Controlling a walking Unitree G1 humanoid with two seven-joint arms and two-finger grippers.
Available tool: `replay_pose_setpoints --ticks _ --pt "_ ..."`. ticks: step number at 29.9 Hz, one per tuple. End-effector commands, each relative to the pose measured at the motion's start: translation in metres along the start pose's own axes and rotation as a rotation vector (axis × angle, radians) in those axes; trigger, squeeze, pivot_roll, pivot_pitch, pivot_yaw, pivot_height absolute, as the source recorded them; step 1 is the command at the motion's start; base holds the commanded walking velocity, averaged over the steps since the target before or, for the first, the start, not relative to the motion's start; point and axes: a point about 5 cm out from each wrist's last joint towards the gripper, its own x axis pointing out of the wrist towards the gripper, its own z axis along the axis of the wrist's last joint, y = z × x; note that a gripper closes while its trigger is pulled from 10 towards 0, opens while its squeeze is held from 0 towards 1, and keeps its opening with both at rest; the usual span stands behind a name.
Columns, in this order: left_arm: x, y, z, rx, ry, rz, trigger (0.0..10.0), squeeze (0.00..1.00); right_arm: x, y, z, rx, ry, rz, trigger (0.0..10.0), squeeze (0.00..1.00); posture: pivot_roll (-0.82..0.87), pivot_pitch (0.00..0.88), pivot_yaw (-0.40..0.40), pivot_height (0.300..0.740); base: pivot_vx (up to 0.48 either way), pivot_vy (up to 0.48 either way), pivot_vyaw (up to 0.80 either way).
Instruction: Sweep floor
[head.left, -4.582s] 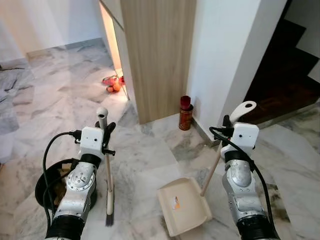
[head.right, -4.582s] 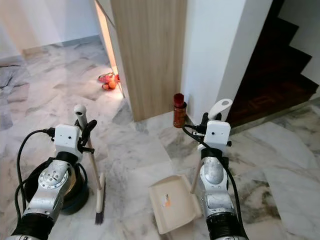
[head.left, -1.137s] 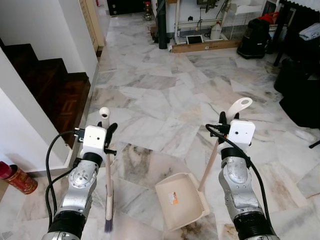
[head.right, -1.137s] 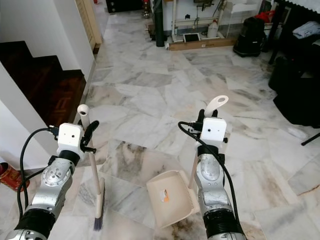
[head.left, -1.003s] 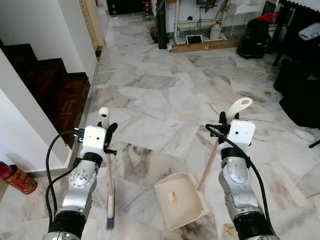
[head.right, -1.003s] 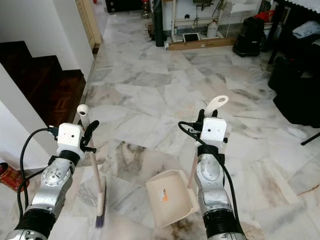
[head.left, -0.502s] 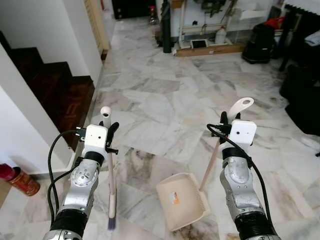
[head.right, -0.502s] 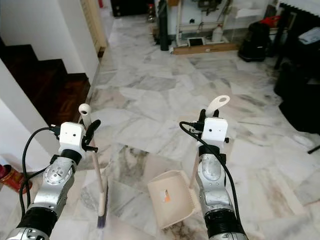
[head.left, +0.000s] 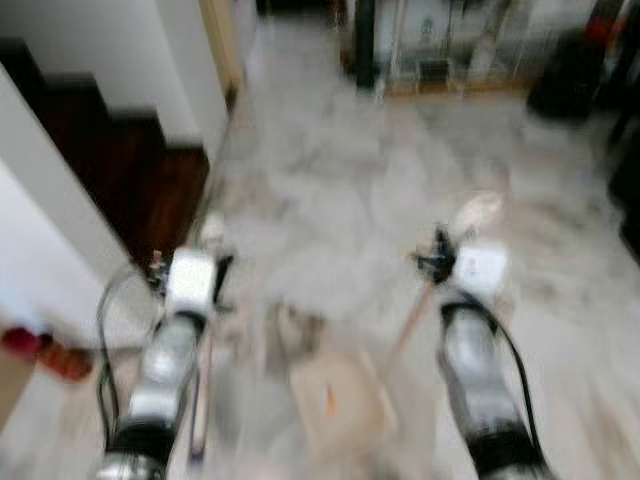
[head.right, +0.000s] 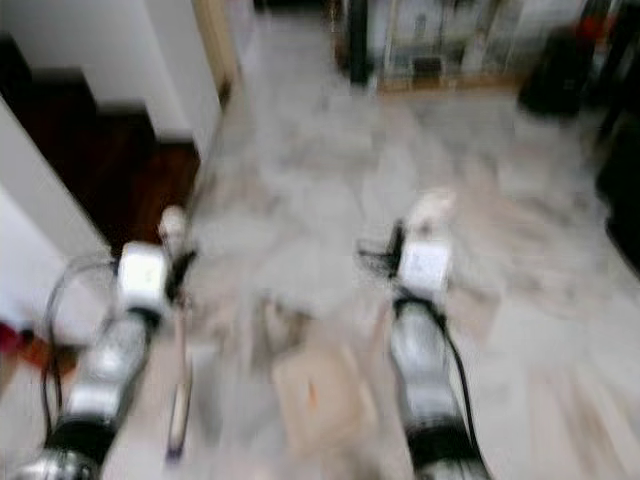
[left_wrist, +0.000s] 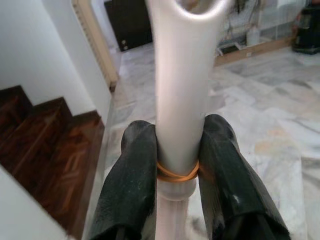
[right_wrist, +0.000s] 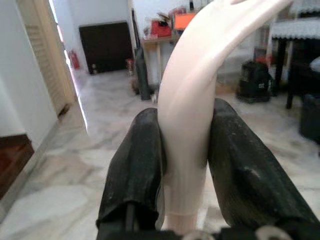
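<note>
Both tools are clamped tight: the left gripper (left_wrist: 177, 150) has its two black fingers (left_wrist: 132, 175) pressed flat against either side of the broom handle (left_wrist: 177, 90), just where an orange rubber band (left_wrist: 176, 173) rings the pale shaft, and the right gripper (right_wrist: 186, 150) squeezes the curved cream dustpan handle (right_wrist: 197, 100) the same way, no gap on either side. In the head views the broom (head.left: 203, 390) hangs down beside the left arm with its bristles low near the floor, and the dustpan (head.left: 335, 395) sits tilted between the two arms, its stick running up to the right gripper (an orange spot shows on the pan, too smeared to identify). Compared with half a second ago the whole picture has smeared into heavy blur and the scene has slid a little, so the camera is on the move; the broom and the dustpan sit in the same grips as before, but their lower ends have swung a little to the left relative to the arms. Underfoot is a pale marble floor (head.left: 330, 190) with grey veining. To the left a white wall (head.left: 45, 200) edges dark wooden stairs (head.left: 160, 170), and a red object (head.left: 45, 350) lies low by the wall's foot. Far ahead are shelving and dark shapes, with a black door (left_wrist: 131, 22) at the end of the room.
</note>
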Motion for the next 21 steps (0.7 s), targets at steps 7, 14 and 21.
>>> replay_pose_setpoints --ticks 7,14,21 --pt "0.0031 0.0103 0.0101 0.015 -0.051 0.019 10.0 0.0 0.0054 0.0079 0.0149 0.006 -0.069 0.024 10.0 0.0 -0.1 0.0 0.071 0.74 0.328 0.0 0.0" --pt "0.0036 0.0098 0.0102 0.016 -0.052 0.019 10.0 0.0 0.0057 0.0082 0.0149 0.009 -0.071 0.028 10.0 0.0 -0.1 0.0 0.069 0.74 0.328 0.0 0.0" --pt "0.0039 0.0098 0.0104 0.013 -0.054 0.019 10.0 0.0 0.0058 0.0095 0.0157 0.008 -0.077 0.033 10.0 0.0 -0.1 0.0 0.067 0.74 0.329 0.0 0.0"
